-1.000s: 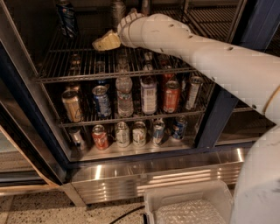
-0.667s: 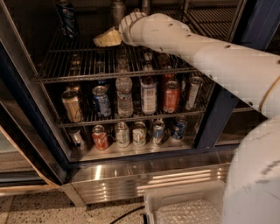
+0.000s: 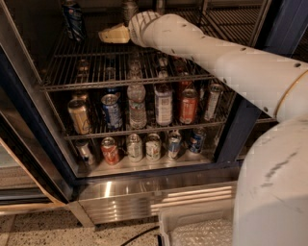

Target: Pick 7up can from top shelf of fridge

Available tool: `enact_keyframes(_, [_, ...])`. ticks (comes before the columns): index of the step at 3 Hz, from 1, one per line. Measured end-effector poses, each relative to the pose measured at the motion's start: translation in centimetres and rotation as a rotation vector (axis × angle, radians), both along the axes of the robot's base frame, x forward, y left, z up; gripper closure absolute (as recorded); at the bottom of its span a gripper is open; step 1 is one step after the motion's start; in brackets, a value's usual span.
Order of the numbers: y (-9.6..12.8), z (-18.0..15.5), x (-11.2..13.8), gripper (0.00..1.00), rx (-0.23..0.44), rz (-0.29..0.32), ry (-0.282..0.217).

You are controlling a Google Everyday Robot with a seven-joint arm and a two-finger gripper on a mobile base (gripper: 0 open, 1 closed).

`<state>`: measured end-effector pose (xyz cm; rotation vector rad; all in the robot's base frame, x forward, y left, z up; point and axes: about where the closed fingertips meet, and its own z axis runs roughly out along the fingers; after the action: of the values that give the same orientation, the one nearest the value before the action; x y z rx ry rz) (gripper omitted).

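Upright pale silver-green 7up can farther in, slightly right of yellowish gripper; open or shut, can't tell.

Change over the last second: my gripper, above the top shelf, has edged slightly up and deeper in, nearer the 7up can just beyond it; my white body, lower right of it, has spread farther into view.
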<state>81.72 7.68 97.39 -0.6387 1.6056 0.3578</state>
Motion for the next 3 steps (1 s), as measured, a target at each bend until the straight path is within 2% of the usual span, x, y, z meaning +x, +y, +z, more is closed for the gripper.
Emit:
enact_keyframes(1, [0.2,-0.1,0.3,0.0,0.06,-0.016,0.031])
enact_keyframes(2, [0.2,-0.2,0.3,0.0,0.06,-0.016,0.031])
enact_keyframes(3, [-0.8,-0.4,1.3,0.0,0.072,-0.074,0.026])
